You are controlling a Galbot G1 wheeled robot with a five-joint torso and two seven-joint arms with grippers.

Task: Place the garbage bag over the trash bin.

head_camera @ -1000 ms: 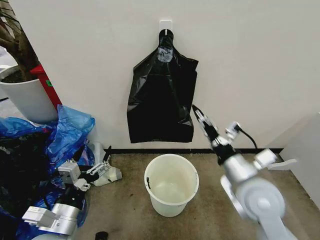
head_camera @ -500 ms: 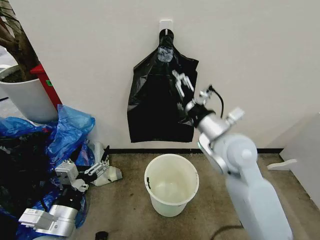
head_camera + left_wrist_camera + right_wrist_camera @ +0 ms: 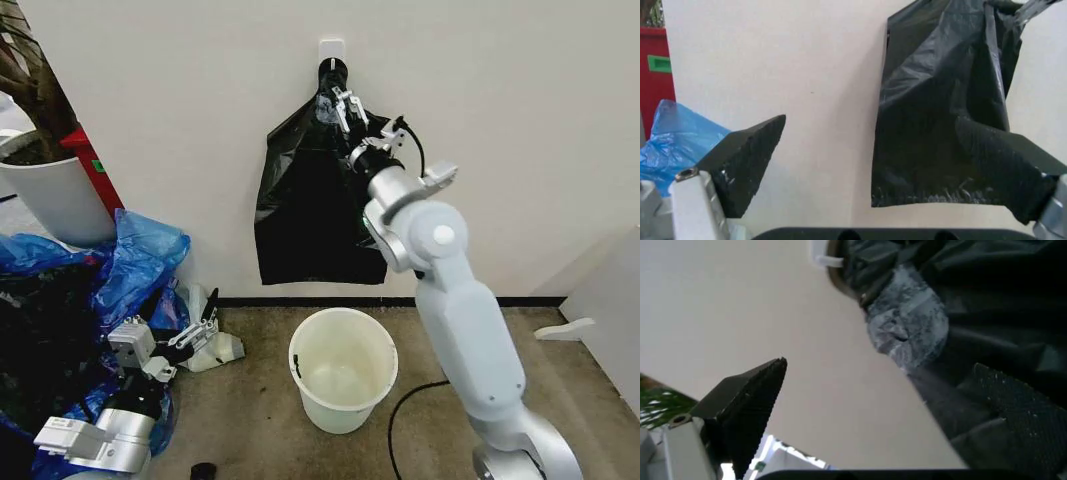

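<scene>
Garbage bag [image 3: 320, 200]: hangs flat on the far wall from a white hook [image 3: 331, 48], directly above the trash bin [image 3: 343, 369].
Trash bin: on the floor, mouth up, unlined.
Right gripper [image 3: 342, 104]: raised at the bag's gathered neck, fingers spread, grasping nothing.
Left gripper [image 3: 190, 335]: low at left near the blue bags [image 3: 140, 255], fingers parted, idle.
Risk: thin film may tear at the hook if pulled sideways.
Room: wall close behind; open floor right of the bin.

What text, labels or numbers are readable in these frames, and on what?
None readable.
Green label on the red object: too blurred to read.
Garbage bag, trash bin and blue bags: no print visible.
</scene>
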